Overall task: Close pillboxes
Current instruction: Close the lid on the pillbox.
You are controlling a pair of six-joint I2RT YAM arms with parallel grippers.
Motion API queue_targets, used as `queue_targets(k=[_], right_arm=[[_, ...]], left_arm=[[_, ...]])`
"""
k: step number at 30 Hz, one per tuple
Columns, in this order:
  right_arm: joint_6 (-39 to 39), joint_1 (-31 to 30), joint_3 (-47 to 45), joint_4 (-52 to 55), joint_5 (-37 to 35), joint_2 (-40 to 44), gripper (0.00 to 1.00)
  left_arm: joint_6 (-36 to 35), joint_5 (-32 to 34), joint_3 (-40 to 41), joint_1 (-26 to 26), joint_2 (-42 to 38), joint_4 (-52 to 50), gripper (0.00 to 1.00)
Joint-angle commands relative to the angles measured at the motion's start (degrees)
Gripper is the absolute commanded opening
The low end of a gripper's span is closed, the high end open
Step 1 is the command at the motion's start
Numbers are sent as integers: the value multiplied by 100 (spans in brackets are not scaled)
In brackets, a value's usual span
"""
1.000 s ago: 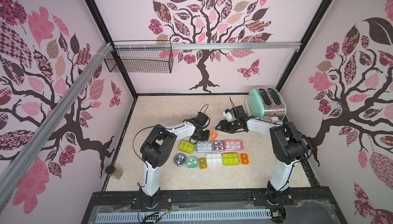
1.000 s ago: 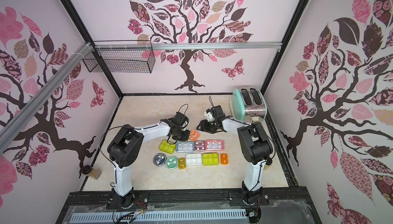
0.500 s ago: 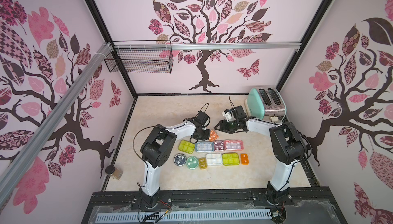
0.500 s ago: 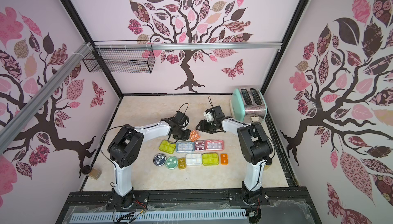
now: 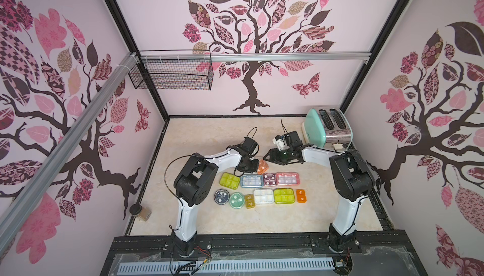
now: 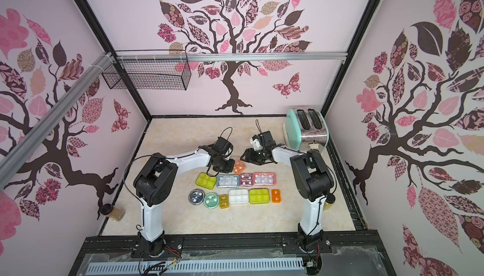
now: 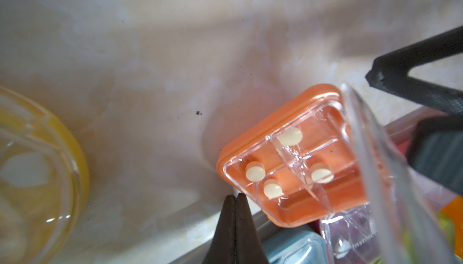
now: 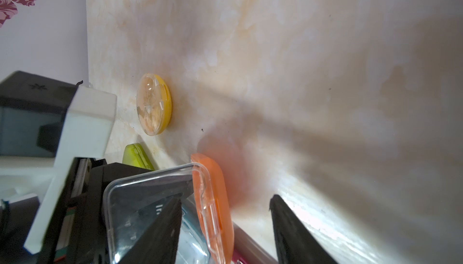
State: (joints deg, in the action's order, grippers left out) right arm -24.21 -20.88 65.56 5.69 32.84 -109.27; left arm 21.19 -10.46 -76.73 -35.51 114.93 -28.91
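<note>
Pillboxes [image 5: 263, 196] in two rows look shut; the orange one is mid-closing.

Nearest me, well short of the mint-green toaster [image 5: 326, 128], both rows lie with lids flat, as far as I can judge. Just beyond them, still nearer than the toaster and to its left, the orange four-cell pillbox [image 7: 290, 165] sits tilted with its clear lid [image 8: 150, 200] standing up. My left gripper [image 7: 235, 195] is pinched shut on nothing, with its tips at the base's corner. My right gripper [image 8: 225, 197] stands half open and holds nothing, with one finger [image 8: 160, 227] behind the lid. I judge the next move is to press that lid down until it snaps while the left braces. A yellow round pillbox [image 8: 154, 104] shows only in the wrist views, so I cannot place it against the toaster. Faint embossing on the maroon pillbox [image 7: 350, 235] is too blurred to read, and the toaster, farthest, shows no legible badge.
</note>
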Motion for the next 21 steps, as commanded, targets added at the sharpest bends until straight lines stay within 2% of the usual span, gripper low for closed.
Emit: queue_targets(k=[1,13,21], right_arm=[[30,-106,-35,134,73,-172,60],[2,153,-24,99,456,105,63],[117,208,-33,243,456,202,64]], left_arm=[[20,-26,-175,-27,91,124,0],[-45,-9,-277,-20,105,6,0],[-45,-2,-265,-24,12,4,0]])
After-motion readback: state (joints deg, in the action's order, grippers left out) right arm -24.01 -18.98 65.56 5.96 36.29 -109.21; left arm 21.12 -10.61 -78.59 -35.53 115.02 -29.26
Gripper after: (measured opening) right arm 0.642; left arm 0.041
